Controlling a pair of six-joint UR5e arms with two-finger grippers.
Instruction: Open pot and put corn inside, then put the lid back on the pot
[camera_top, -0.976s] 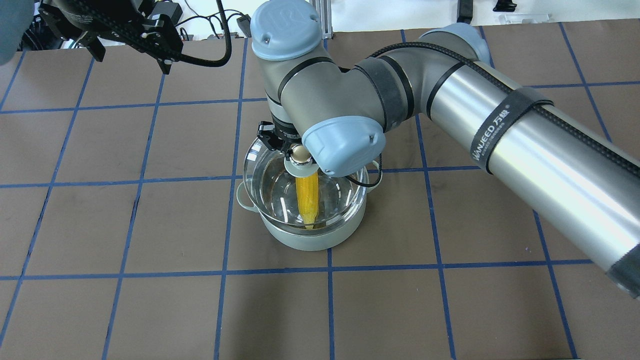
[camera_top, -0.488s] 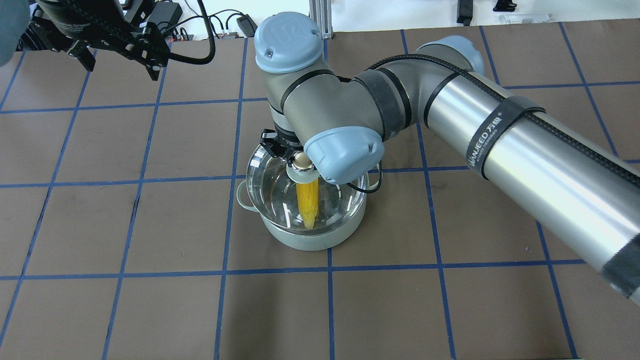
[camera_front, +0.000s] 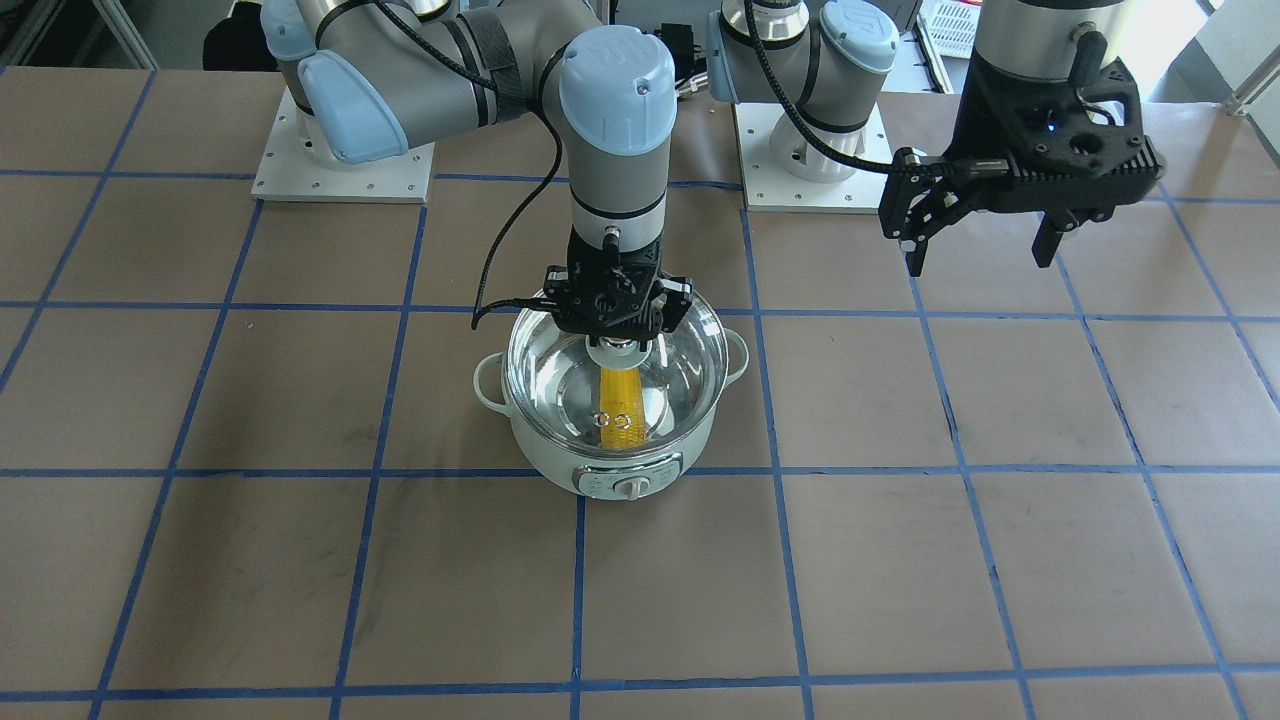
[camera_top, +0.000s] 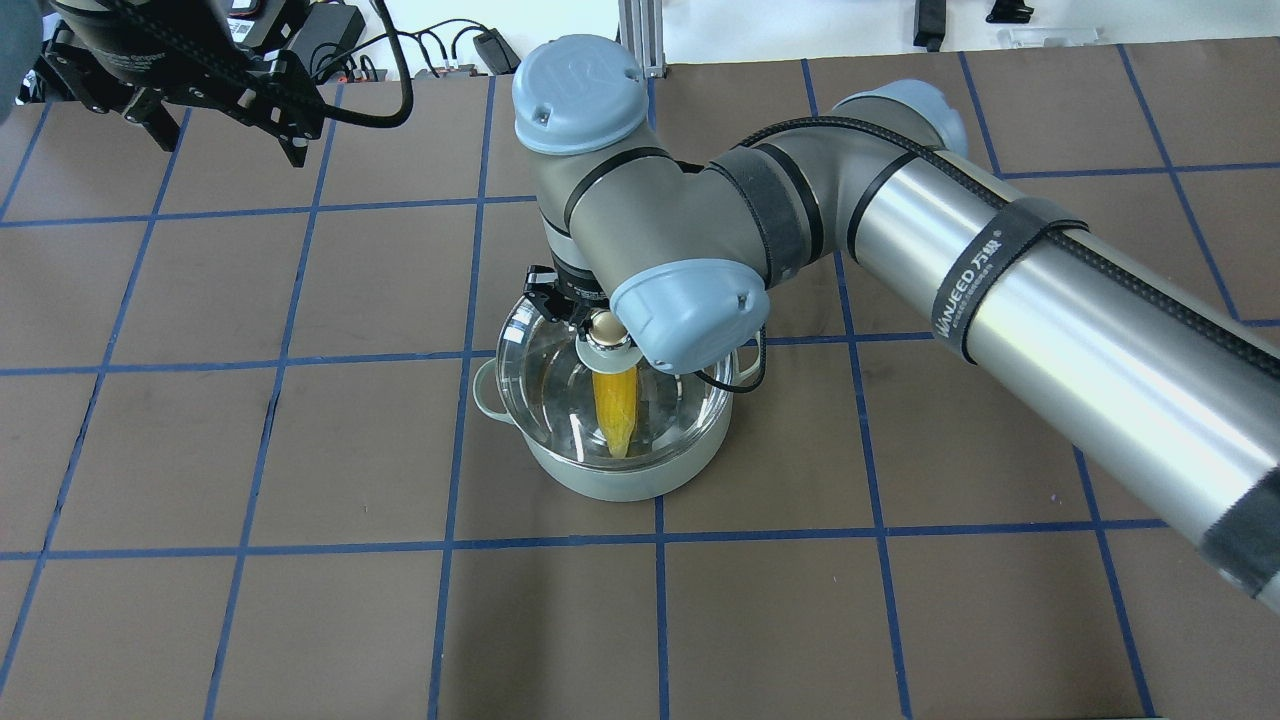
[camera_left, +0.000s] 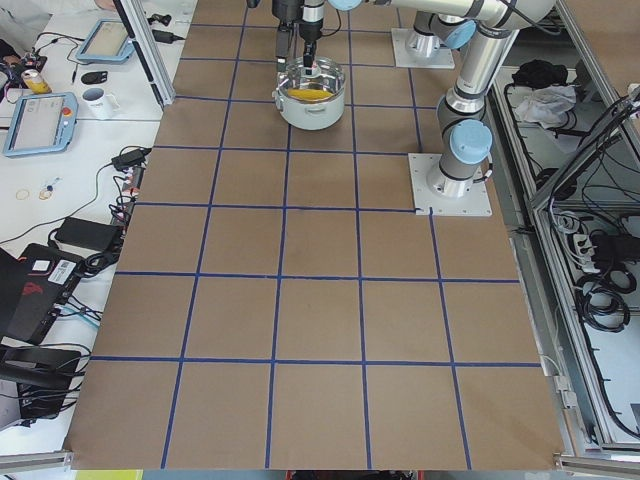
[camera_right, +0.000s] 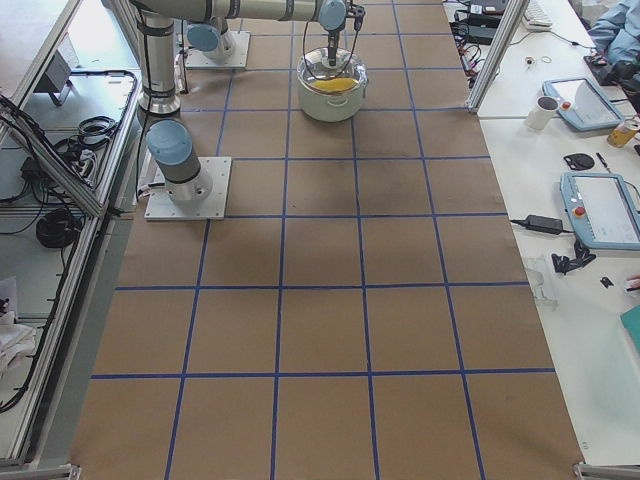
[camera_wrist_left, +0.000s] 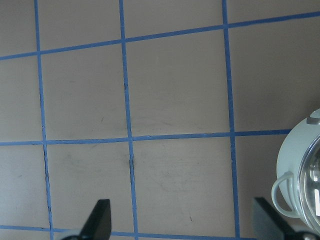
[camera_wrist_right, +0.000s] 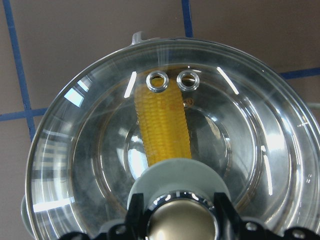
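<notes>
The pale mint-green pot (camera_front: 560, 465) stands mid-table, its dial facing the front camera. The yellow corn (camera_front: 620, 405) lies inside it, seen through the clear glass lid (camera_front: 680, 370). My right gripper (camera_front: 618, 340) is shut on the lid's beige knob and holds the lid level over the pot's rim; I cannot tell whether it rests there. In the right wrist view the fingers (camera_wrist_right: 222, 210) flank the knob above the corn (camera_wrist_right: 165, 125). My left gripper (camera_front: 980, 260) is open and empty, raised well off to the pot's side; its wrist view shows the pot's edge (camera_wrist_left: 295, 165).
The brown table mat (camera_top: 300, 620) carries a blue tape grid. The arms' base plates (camera_front: 340, 170) sit at the robot's edge. Cables and a power brick (camera_top: 330, 25) lie beyond the far edge. The right arm's long forearm (camera_top: 1050, 310) spans the table's right half.
My right gripper has lowered the lid slightly over the pot. My left gripper has come down slightly.
</notes>
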